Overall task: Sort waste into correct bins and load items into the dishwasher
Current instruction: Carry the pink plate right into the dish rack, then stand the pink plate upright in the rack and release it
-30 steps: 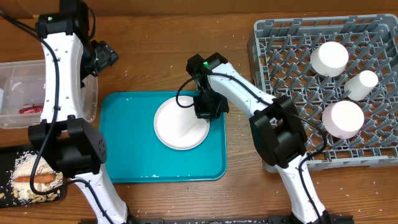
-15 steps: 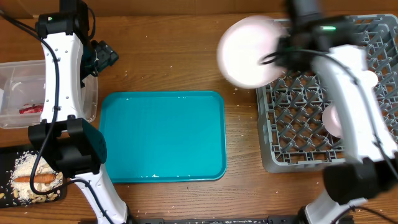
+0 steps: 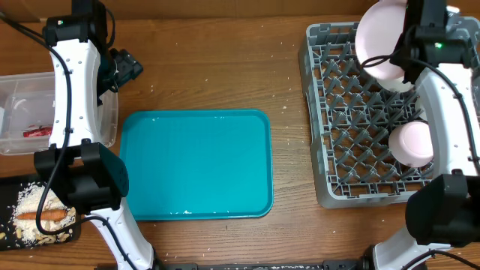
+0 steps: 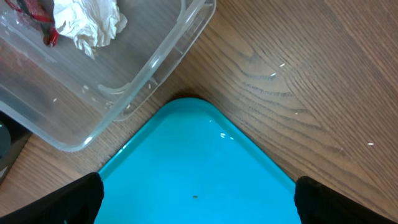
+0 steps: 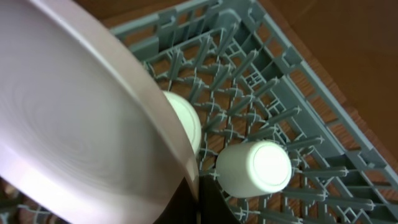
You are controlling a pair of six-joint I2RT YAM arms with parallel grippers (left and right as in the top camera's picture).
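My right gripper [image 3: 411, 49] is shut on the rim of the large pale pink plate [image 3: 381, 37] and holds it tilted above the far side of the grey dish rack [image 3: 352, 150]. In the right wrist view the pink plate [image 5: 74, 124] fills the left, with my gripper [image 5: 199, 202] clamped on its edge. Below it are two white cups in the rack [image 5: 292, 118]. Another white cup [image 3: 411, 142] lies in the rack. My left gripper [image 4: 199, 208] is open and empty over the teal tray's corner. Chopsticks are out of view.
The clear tub [image 3: 19, 94] holds the red wrapper [image 3: 36, 131] and the tissue ball [image 4: 87, 22]. The black tray [image 3: 9, 187] holds crumbs [image 3: 26, 199] and the orange stick [image 3: 41, 215]. The teal tray [image 3: 195, 165] lies mid-table.
My right arm lifted the plate off the teal tray and carried it right, over the far side of the rack. The left arm has not moved.
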